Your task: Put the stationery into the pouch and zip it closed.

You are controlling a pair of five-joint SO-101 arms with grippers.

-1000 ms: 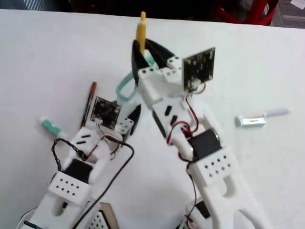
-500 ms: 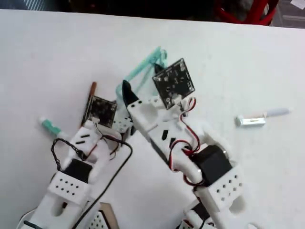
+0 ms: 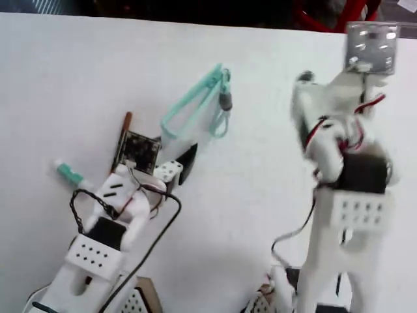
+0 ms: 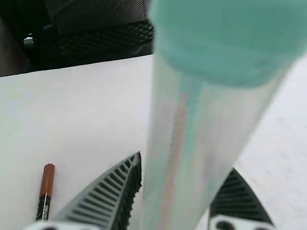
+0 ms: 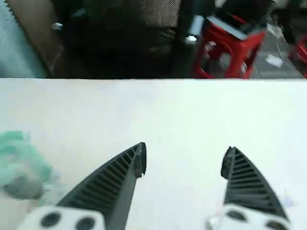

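The clear pouch [image 3: 193, 109] with teal trim and a grey zip pull [image 3: 225, 101] lies left of the table's middle. My left gripper [image 3: 186, 156] is at its near end, shut on it. In the left wrist view the pouch [image 4: 201, 124] stands up between the two fingers [image 4: 115, 191]. A brown pen [image 3: 123, 130] lies just left of the left gripper, also seen on the table [image 4: 45, 189]. A teal-capped white item [image 3: 68, 172] lies farther left. My right gripper [image 5: 184, 163] is open and holds nothing, raised over the table's right side [image 3: 303, 81], well apart from the pouch.
The right arm's white body [image 3: 345, 215] rises tall over the right part of the table. A box corner [image 3: 140, 297] sits at the near edge by the left arm's base. Red stools [image 5: 235, 38] and dark furniture stand beyond the far edge.
The right gripper came down to the pouch's mouth with a yellow marker, then swung up and right without it. The left arm kept still, holding the pouch.
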